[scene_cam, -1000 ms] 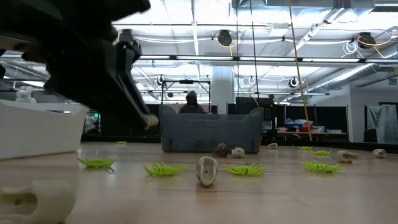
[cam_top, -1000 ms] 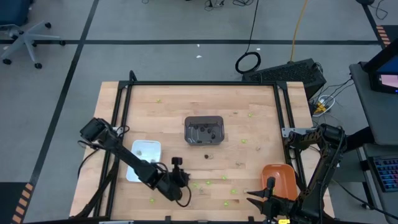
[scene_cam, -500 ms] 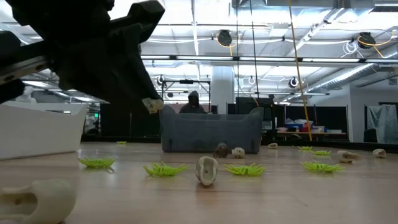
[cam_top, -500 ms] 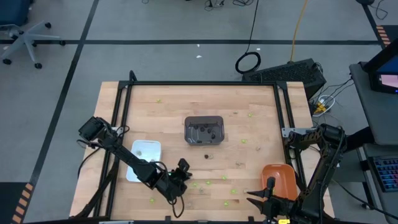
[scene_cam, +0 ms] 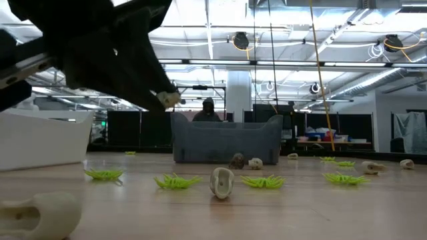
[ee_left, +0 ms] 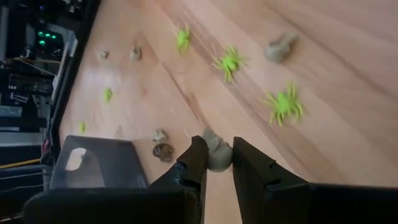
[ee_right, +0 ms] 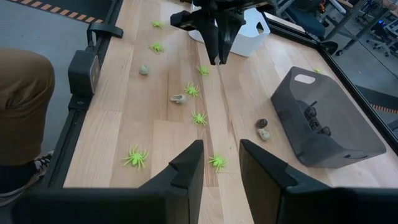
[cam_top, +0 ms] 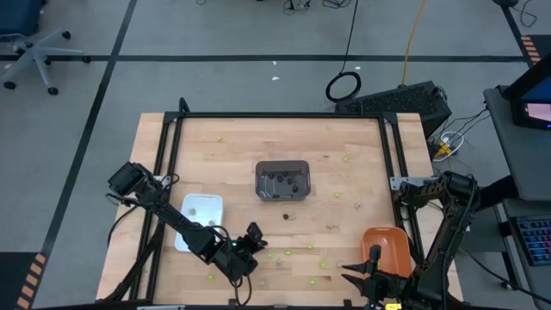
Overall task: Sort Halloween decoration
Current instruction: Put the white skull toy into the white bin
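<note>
Left gripper (ee_left: 217, 163) is raised off the table (cam_top: 362, 185), at about 7 o'clock from the dark grey tray (cam_top: 282, 179) in the high view. Its fingers pinch one pale tan trinket (ee_left: 217, 152); the grip is only at the fingertips, with much of the piece showing between them.

Right gripper (ee_right: 217, 163) waits at the table's 5 o'clock corner, by the orange tray (cam_top: 386, 247), fingers spread, nothing between them.

Other decorations lie loose: lime-green spiders (ee_left: 285, 104) and a few tan pieces (ee_left: 281, 46) scattered on the wood at 6 o'clock from the grey tray, and some dark ones (cam_top: 288, 182) already inside it. The white tray (cam_top: 197, 221) sits at 8 o'clock from the grey one, just beside the left arm.

Risks, as judged:
- The shallow pinch could let the tan piece slip during the carry; it would bounce among the spiders or roll off the table edge.
- Release over the wrong tray would mix colours.
- A low swing could clip the white tray's wall and shift it.
- The elbow could sweep loose spiders.
</note>
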{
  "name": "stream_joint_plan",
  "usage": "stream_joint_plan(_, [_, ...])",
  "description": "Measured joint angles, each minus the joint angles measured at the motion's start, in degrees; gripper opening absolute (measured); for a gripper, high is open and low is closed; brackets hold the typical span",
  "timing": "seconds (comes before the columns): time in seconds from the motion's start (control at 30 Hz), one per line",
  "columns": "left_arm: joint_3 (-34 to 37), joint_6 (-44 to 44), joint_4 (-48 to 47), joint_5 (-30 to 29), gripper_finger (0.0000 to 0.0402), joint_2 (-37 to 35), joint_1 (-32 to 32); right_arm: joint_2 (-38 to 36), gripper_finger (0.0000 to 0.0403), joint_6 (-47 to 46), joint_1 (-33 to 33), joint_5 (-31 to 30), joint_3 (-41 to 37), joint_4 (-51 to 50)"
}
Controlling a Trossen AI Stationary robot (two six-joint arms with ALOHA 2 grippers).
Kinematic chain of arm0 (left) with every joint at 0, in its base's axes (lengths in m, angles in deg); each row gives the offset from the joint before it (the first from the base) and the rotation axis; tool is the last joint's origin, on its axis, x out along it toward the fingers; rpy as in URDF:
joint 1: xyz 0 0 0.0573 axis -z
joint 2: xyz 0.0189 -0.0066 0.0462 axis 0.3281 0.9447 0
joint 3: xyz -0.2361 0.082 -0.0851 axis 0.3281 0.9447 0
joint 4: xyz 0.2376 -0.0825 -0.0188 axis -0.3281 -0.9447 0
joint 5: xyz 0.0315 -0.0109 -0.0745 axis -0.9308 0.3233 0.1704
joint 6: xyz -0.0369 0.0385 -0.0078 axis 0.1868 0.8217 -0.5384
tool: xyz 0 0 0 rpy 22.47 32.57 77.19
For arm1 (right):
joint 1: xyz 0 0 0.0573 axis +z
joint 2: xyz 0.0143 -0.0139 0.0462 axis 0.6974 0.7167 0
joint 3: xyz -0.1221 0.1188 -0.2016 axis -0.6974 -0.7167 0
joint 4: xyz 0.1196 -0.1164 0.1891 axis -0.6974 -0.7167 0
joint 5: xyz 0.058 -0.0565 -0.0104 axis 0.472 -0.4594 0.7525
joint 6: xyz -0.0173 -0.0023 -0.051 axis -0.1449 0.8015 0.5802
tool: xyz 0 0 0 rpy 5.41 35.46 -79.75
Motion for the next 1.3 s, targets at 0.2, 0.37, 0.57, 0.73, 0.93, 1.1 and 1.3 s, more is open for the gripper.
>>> stream_joint_plan(0.2, [-0.01, -8.15, 3.04, -0.16, 0.0053, -0.01, 0.00, 0.00, 0.0091, 0.00, 0.00, 0.00, 0.00, 0.00])
stream_joint_plan(0.37, [-0.01, -24.98, 4.06, -0.26, 0.0053, -0.04, 0.10, 0.00, 0.0091, 0.00, 0.00, 0.00, 0.00, 0.00])
stream_joint_plan(0.57, [-0.01, -34.80, 3.91, 0.41, 0.0053, -0.23, 0.92, 0.00, 0.0091, 0.00, 0.00, 0.00, 0.00, 0.00])
stream_joint_plan(0.73, [-0.08, -37.33, 2.56, 1.55, 0.0053, -4.60, 1.87, 0.00, 0.0091, 0.00, 0.00, 0.00, 0.00, 0.00])
stream_joint_plan(0.93, [-0.17, -40.32, -7.41, 3.05, 0.0053, -14.00, 2.70, 0.00, 0.0091, -0.02, 0.02, 0.00, 0.00, 0.00])
stream_joint_plan(1.1, [-0.17, -47.81, -24.04, 3.33, 0.0053, -20.80, 2.70, -0.02, 0.0091, -0.02, 0.01, 0.00, 0.00, 0.07])
stream_joint_plan(1.3, [-0.12, -60.06, -43.78, 5.60, 0.0053, -25.25, 2.89, -0.02, 0.0091, 0.00, 0.02, 0.00, 0.00, 0.00])
